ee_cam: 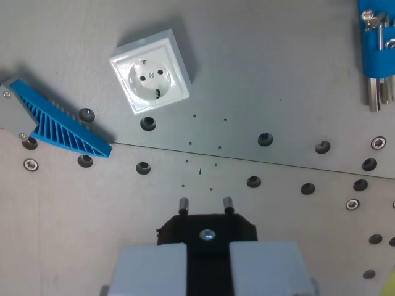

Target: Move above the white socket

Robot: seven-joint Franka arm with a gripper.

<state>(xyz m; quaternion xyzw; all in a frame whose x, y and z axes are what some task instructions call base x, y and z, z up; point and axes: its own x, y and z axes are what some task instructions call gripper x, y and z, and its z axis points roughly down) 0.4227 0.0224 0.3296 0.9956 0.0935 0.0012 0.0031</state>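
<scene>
Here the white socket lies flat on the bench, in the upper part of the wrist view and toward its left, turned so that its square frame sits diagonally. Its round face, with two pin holes, points up at the camera. The claw appears at the bottom centre: two pale finger blocks flank a dark plug with a screw, and two short metal pins project forward. The finger blocks are closed on the plug between them, so the claw is not empty. The socket lies well apart from it, ahead and to the wrist view's left.

The main risk, as a judgement, is poor centring: a move that stops short or drifts sideways would leave the claw over bare plate rather than over the socket. Descending too low during the traverse could bring the pins against the raised frame.

A blue ribbed wedge on a grey bracket lies near the socket, at the wrist view's left. A blue tool holder with metal keys hangs at the upper right, well apart. Threaded holes and screw heads dot the bench. Nothing stands in the direct path between claw and socket.
</scene>
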